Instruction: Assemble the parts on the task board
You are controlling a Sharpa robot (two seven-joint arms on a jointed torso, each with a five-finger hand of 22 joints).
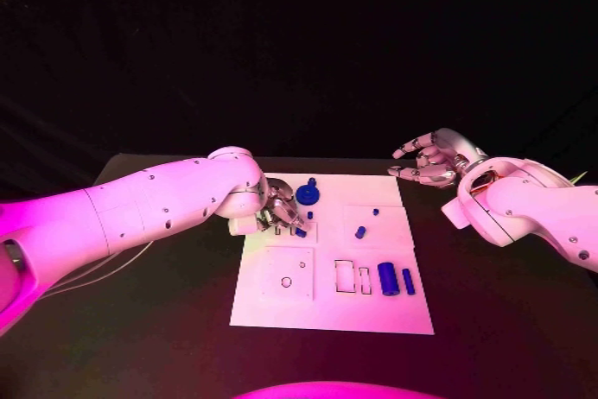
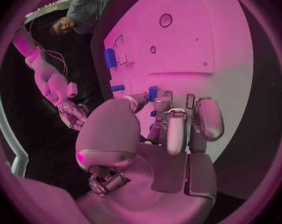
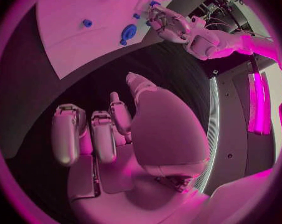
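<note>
While over board [image 1: 374,317], left hand [image 1: 276,207] (curled).

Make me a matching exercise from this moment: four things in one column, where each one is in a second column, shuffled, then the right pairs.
Things
1. left hand
2. right hand
3. large blue cylinder
4. blue round gear-like part

Places
A. lying on the near right part of the task board, beside a thinner blue bar
B. off the board, over the black table past its far right corner, holding nothing
C. on the far part of the board, next to the left hand
D. down over the board's far left area, among small blue pieces

Pairs: 1-D, 2-B, 3-A, 4-C
</note>
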